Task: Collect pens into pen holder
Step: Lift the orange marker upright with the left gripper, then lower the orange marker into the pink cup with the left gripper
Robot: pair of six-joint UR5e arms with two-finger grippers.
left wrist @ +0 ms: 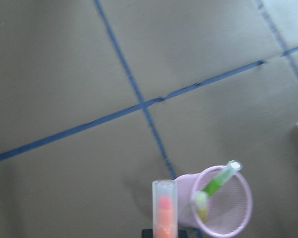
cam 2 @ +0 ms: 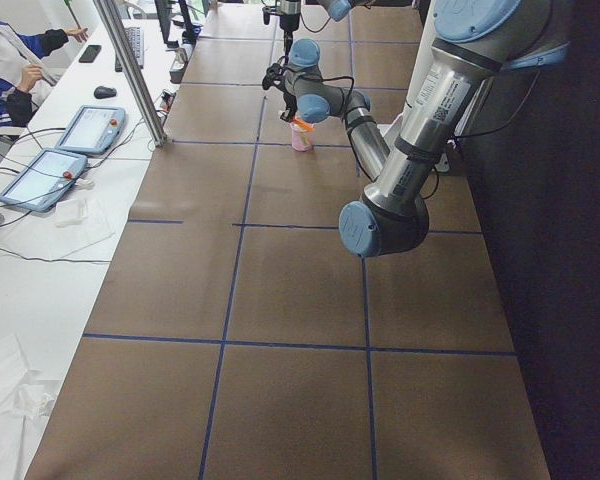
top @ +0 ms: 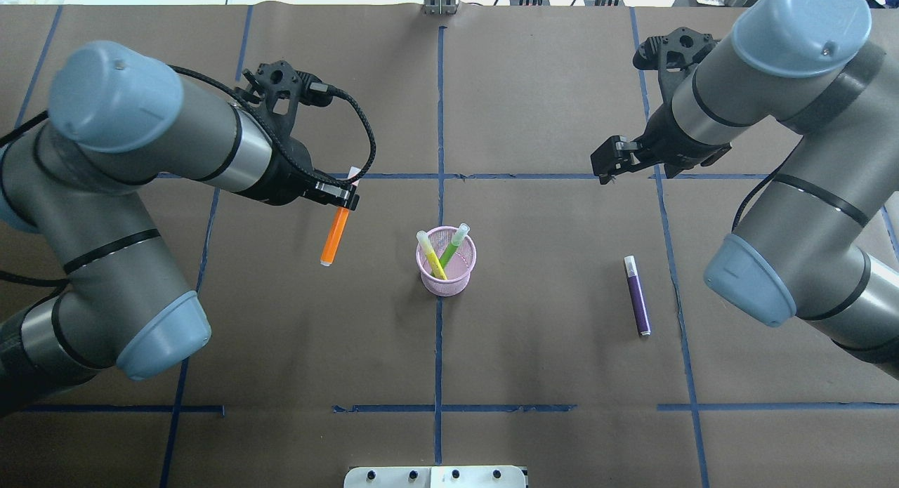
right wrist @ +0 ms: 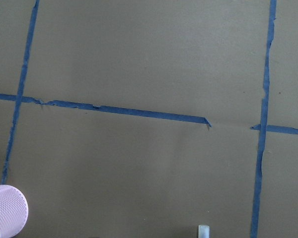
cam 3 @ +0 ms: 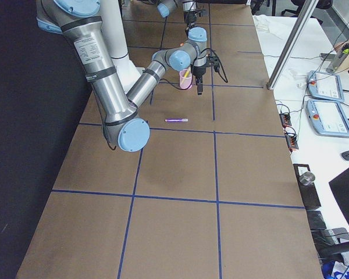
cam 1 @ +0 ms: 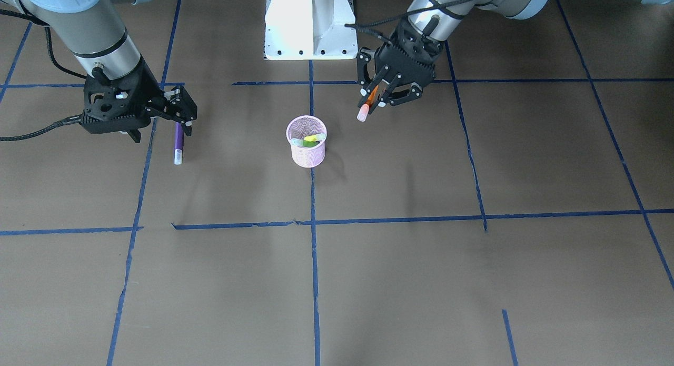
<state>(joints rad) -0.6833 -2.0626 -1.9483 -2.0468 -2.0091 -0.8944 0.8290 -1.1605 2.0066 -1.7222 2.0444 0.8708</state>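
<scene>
The pink mesh pen holder (cam 1: 307, 151) (top: 449, 283) stands at the table's middle with a green pen (top: 453, 246) and a yellow pen (top: 430, 253) leaning in it. My left gripper (cam 1: 375, 98) (top: 344, 200) is shut on the orange pen (cam 1: 370, 100) (top: 335, 236), held tilted above the table beside the holder, cap end down (left wrist: 164, 210). The purple pen (cam 1: 179, 142) (top: 638, 295) lies flat on the table. My right gripper (cam 1: 181, 116) (top: 607, 166) hovers above and beyond it, empty, jaws wide open. The right wrist view shows the purple pen's cap tip (right wrist: 203, 230) and part of the holder.
The white robot base plate (cam 1: 310, 23) sits behind the holder. Blue tape lines (top: 439, 175) grid the brown table. An operators' bench with tablets (cam 2: 40, 180) and a seated person (cam 2: 10, 60) runs along the far side.
</scene>
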